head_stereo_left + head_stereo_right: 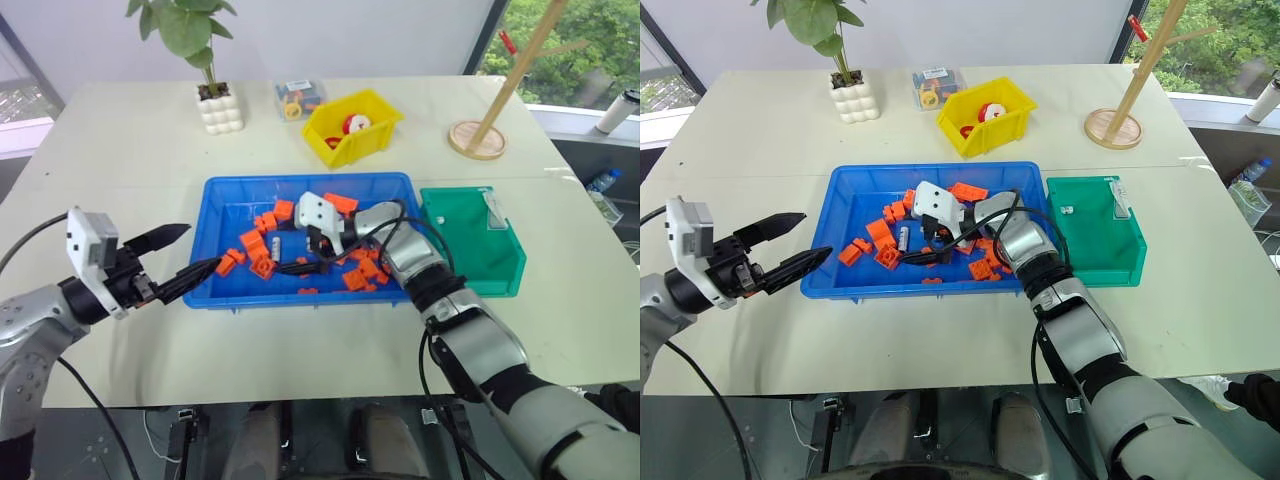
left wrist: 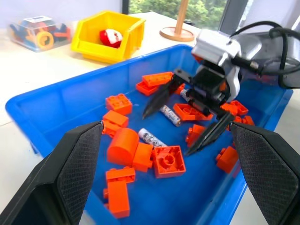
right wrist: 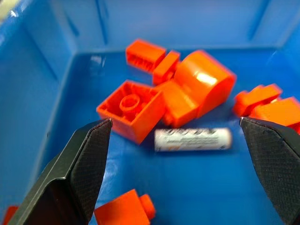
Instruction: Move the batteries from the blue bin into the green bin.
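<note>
The right gripper hangs inside the blue bin, fingers spread wide and empty. A battery lies on the floor between its fingertips, orange bricks just beyond. The left gripper, also wide apart and empty, hovers at the bin's near-left rim. The green bin sits behind the right wrist, a battery inside.
</note>
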`<state>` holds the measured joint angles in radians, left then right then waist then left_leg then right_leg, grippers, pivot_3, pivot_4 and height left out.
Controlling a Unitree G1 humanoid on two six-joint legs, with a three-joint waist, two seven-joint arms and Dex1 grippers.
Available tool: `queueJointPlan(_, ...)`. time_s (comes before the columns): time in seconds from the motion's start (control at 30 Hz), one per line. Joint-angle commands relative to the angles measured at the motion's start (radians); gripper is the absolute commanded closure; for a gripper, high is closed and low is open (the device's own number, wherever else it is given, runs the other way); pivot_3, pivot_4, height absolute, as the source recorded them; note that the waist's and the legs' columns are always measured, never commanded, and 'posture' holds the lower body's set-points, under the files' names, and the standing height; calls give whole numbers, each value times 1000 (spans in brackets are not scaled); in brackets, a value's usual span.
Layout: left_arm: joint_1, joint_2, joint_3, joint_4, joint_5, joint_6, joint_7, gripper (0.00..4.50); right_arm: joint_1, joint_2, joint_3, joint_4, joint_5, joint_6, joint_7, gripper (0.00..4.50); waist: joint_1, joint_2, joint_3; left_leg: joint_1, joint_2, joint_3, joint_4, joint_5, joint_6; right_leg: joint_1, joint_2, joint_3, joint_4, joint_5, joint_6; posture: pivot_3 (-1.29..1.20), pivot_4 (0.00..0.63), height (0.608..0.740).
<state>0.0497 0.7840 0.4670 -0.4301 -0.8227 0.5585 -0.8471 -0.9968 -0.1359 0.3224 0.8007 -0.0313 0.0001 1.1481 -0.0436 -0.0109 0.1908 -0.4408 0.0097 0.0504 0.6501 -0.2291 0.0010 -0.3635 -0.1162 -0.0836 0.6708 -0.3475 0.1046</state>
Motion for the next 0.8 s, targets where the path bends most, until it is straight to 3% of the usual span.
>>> queueJointPlan(0.03, 20, 27, 51, -47, -35, 12, -19, 0, -59, 18, 7, 41, -17, -53, 8, 24, 0, 0, 0, 0, 0, 0, 0, 0, 0, 0, 0, 0, 0, 0, 0, 0, 150, 739)
queueJointPlan(0.37, 86, 71, 75, -78, -58, 51, -72, 0, -137, 63, 0, 238, -66, -143, -22, 24, 0, 0, 0, 0, 0, 0, 0, 0, 0, 0, 1, 0, 0, 0, 0, 0, 150, 739)
queueJointPlan(0.8, 89, 33, 60, -99, -50, 32, -42, 0, -174, 87, 4, 366, -131, -175, -74, 24, 0, 0, 0, 0, 0, 0, -1, 0, -1, 0, 1, 0, 0, 0, 0, 0, 150, 739)
